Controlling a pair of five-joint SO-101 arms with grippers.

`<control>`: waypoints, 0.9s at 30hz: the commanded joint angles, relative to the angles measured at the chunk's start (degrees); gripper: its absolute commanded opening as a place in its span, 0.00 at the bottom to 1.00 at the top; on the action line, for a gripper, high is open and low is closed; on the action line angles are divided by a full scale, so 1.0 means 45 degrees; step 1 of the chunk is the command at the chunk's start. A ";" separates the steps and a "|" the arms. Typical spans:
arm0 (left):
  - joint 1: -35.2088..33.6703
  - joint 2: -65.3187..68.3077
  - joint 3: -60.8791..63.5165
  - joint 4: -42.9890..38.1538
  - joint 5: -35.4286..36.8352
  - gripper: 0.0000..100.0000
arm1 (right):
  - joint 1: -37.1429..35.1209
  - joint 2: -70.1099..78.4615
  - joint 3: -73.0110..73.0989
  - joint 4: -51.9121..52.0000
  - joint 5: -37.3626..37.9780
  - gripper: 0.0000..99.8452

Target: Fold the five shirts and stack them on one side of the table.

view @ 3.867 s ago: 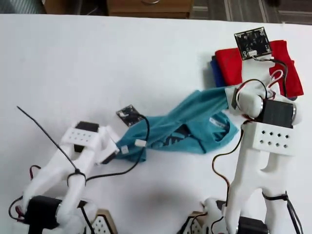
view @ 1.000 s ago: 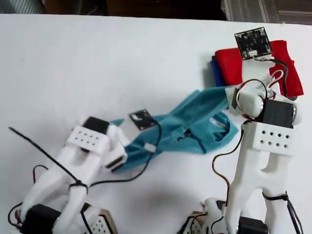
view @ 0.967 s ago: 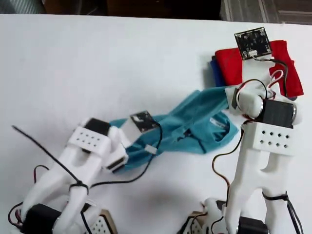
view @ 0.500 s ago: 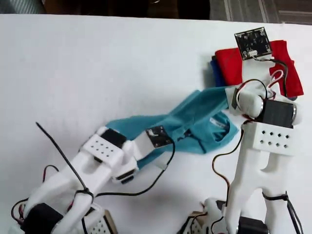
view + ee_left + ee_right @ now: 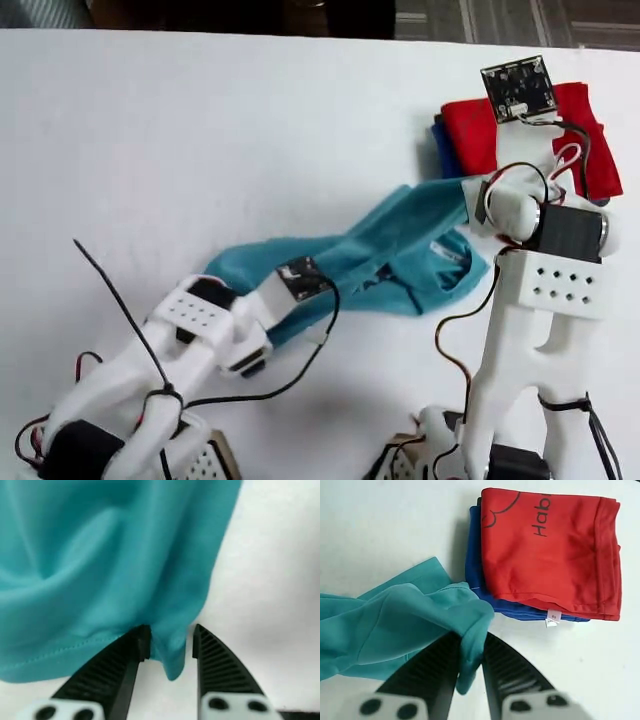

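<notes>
A teal shirt (image 5: pixel 395 240) was seen stretched in a twisted band across the white tabletop (image 5: pixel 200 130), between the two arms. One end was clamped in the right pincer (image 5: pixel 470 642), whose jaws were closed on a bunched corner. The hem of the other end was straddled by the left pincer (image 5: pixel 169 642), its jaws parted and not pressed onto the cloth. Beyond the right pincer, a folded red shirt (image 5: pixel 545 550) was stacked on a folded blue shirt (image 5: pixel 474 555) on the tabletop's right side.
</notes>
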 commanded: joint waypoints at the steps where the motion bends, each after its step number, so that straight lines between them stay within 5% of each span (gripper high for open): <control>1: -0.0488 0.0059 -0.0068 -0.0410 -0.0117 0.15 | 0.0049 -0.0400 -0.0059 -0.0147 0.0098 0.02; 5: -0.0469 -0.0059 -0.0166 -0.0352 -0.0078 0.01 | 0.0049 -0.0400 -0.0039 -0.0049 0.0078 0.02; 14: -0.0488 -0.0078 -0.3057 0.2774 0.0703 0.03 | 0.0029 -0.0322 -0.0020 -0.0068 0.0000 0.02; 23: -0.1993 -0.0078 -1.1634 0.9592 0.0098 0.03 | -0.1221 -0.0264 -0.1621 -0.2276 -0.0020 0.02; 27: -0.3790 -0.0059 -1.4916 0.9885 -0.0449 0.03 | -0.1436 -0.0264 -0.3497 -0.2198 -0.0020 0.02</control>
